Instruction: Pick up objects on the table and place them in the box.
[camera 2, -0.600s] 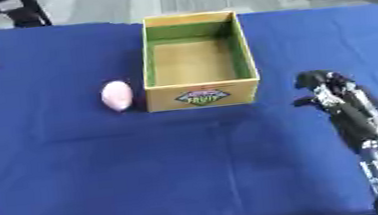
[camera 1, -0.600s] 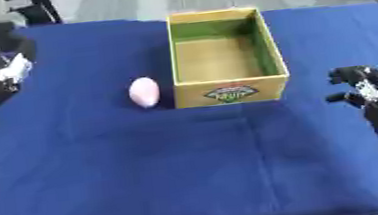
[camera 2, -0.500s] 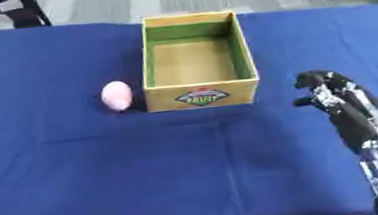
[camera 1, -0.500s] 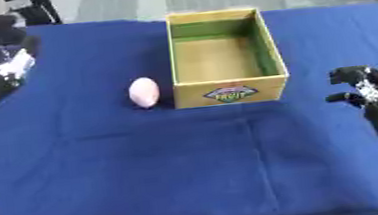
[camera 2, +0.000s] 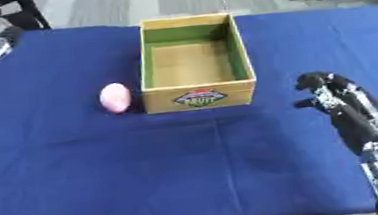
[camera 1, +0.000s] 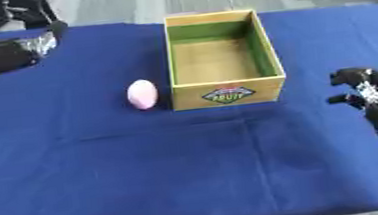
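Observation:
A pink egg-shaped object (camera 1: 142, 94) lies on the blue tablecloth, just left of the box's front corner. The yellow cardboard box (camera 1: 229, 94) has a green inside and a fruit label on its front wall, and nothing shows inside it. My left hand (camera 1: 4, 57) hovers at the far left, well behind and left of the pink object, open and holding nothing. My right hand (camera 2: 330, 90) hovers at the right, beside the box's front right corner and apart from it. Its fingers are relaxed and it holds nothing.
The blue tablecloth (camera 1: 190, 169) covers the whole table, with broad bare cloth in front of the box. The far edge of the table runs just behind the box. Grey floor and dark chair legs (camera 1: 28, 8) show beyond it.
My left hand has shifted a little to the right and upward at the far left. The right hand, the box and the pink object have stayed put.

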